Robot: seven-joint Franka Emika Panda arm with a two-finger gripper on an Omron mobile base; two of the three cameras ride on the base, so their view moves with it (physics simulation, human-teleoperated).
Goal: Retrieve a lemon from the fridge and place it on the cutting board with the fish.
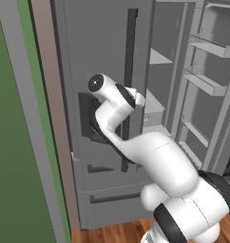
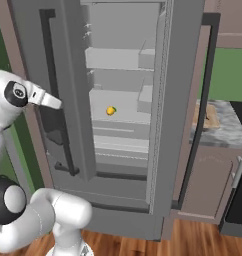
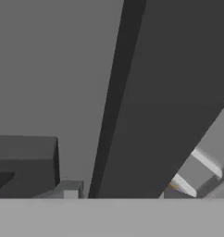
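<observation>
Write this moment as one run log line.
fridge: right door open | lemon: on middle shelf | arm: near left door handle

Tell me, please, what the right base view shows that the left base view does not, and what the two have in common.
Right base view: the lemon lies on a pale shelf inside the open fridge, and past the door's edge the cutting board rests on the grey marbled countertop.

Left base view: the dark dispenser recess in the left door, the lower drawers, and the racks on the inside of the open door.

Both: the fridge, its long dark handle, the white arm and the wooden floor.
</observation>
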